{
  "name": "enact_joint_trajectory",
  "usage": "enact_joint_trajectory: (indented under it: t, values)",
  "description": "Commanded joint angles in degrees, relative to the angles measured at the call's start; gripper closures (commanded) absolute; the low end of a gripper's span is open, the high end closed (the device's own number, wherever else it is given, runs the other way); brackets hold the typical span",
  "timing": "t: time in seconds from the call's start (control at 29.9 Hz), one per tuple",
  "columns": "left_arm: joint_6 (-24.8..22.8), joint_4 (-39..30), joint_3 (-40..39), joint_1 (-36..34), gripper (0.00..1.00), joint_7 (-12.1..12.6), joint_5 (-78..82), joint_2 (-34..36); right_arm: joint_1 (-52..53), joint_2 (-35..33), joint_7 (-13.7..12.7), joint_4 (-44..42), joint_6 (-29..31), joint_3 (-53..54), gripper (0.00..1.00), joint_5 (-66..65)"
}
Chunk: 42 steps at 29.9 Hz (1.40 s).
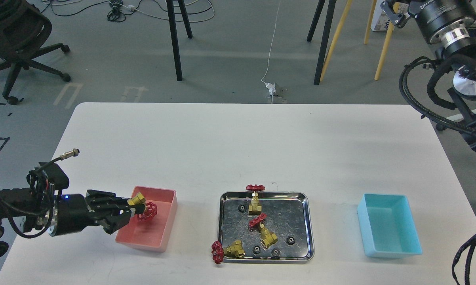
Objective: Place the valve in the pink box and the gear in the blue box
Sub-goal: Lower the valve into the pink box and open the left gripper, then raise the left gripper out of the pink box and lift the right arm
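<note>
My left gripper (132, 206) is shut on a brass valve (142, 206) with a red handwheel and holds it over the left part of the pink box (164, 233). Three more valves stay at the steel tray (308, 227): one upright at its back edge (255, 198), one in the middle (263, 229), one at the front left corner (228, 250). Several tiny black gears (290, 240) lie in the tray. The blue box (388, 231) stands empty at the right. My right gripper (394, 10) is high at the top right corner, its fingers mostly cut off.
The white table (238, 146) carries the pink box, the tray and the blue box in a row near its front edge. Beyond the table are chair and stool legs, cables and an office chair (12, 43) on the floor.
</note>
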Motion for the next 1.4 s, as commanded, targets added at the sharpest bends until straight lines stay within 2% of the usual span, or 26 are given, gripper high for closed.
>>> enact_joint_trajectory:
  t: [0.0, 0.3, 0.43, 0.9, 1.07, 1.2, 1.27, 1.37]
  values:
    - [0.0, 1.5, -0.3, 1.1, 0.90, 0.0, -0.1, -1.9, -0.1, 0.0, 0.1, 0.1, 0.0, 0.0, 0.00, 0.0]
    - [1.6, 4.9, -1.1, 3.4, 0.86, 0.0, -0.4, -5.4, -0.3, -0.1, 0.1, 0.1, -0.1, 0.0, 0.00, 0.0]
    - [1.6, 5.0, -1.1, 3.6, 0.76, 0.0, -0.3, -5.4, -0.3, -0.1, 0.1, 0.1, -0.1, -0.1, 0.00, 0.0]
    - [1.9, 3.3, -3.0, 3.5, 0.53, 0.0, -0.4, -4.2, -0.3, -0.4, 0.0, 0.4, 0.0, -1.0, 0.00, 0.0]
    - [1.7, 2.4, -4.9, 3.4, 0.41, 0.0, -0.8, -2.6, -0.1, -1.0, 0.1, 2.0, 0.4, -5.4, 0.00, -1.3]
    - [-0.1, -1.8, -12.6, 3.4, 0.36, 0.0, -2.7, 1.4, 0.5, -3.1, 0.5, 6.5, 0.4, -14.6, 0.00, -7.7]
    - [-3.4, -4.3, -17.6, 3.4, 0.35, 0.0, -5.5, 2.9, 0.5, -5.1, 0.5, 9.0, 0.2, -18.0, 0.00, -15.8]
    - [-11.0, -5.4, -26.0, 3.3, 0.34, 0.0, -13.0, 3.2, 0.4, -6.6, 0.5, 13.9, 0.2, -20.6, 0.00, -32.8]
